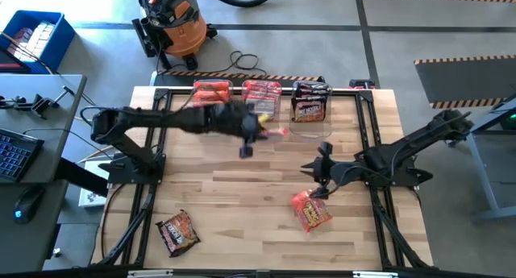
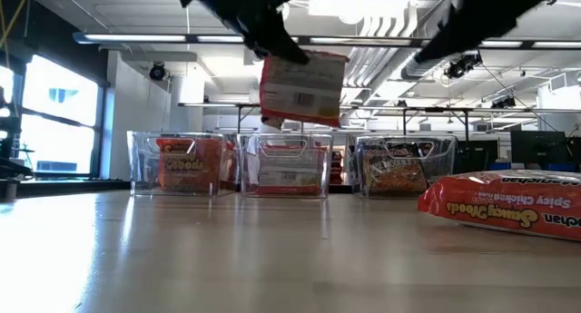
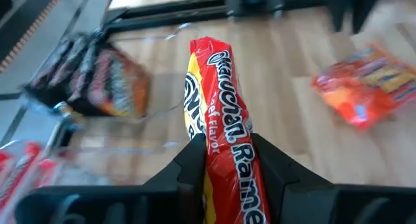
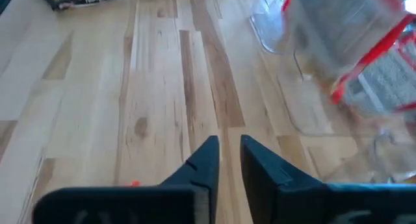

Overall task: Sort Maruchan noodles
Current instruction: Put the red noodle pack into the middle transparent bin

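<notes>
Three clear bins along the frame's top already hold packets. The left gripper clamps a red-and-white Maruchan packet above them. The right gripper, nearly closed, holds nothing. An orange packet and a dark packet remain, lower centre and lower left.

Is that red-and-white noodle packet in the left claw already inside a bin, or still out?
Still out. The red-and-white packet hangs in the left claw, lifted above the middle bin, not yet lowered in.
</notes>
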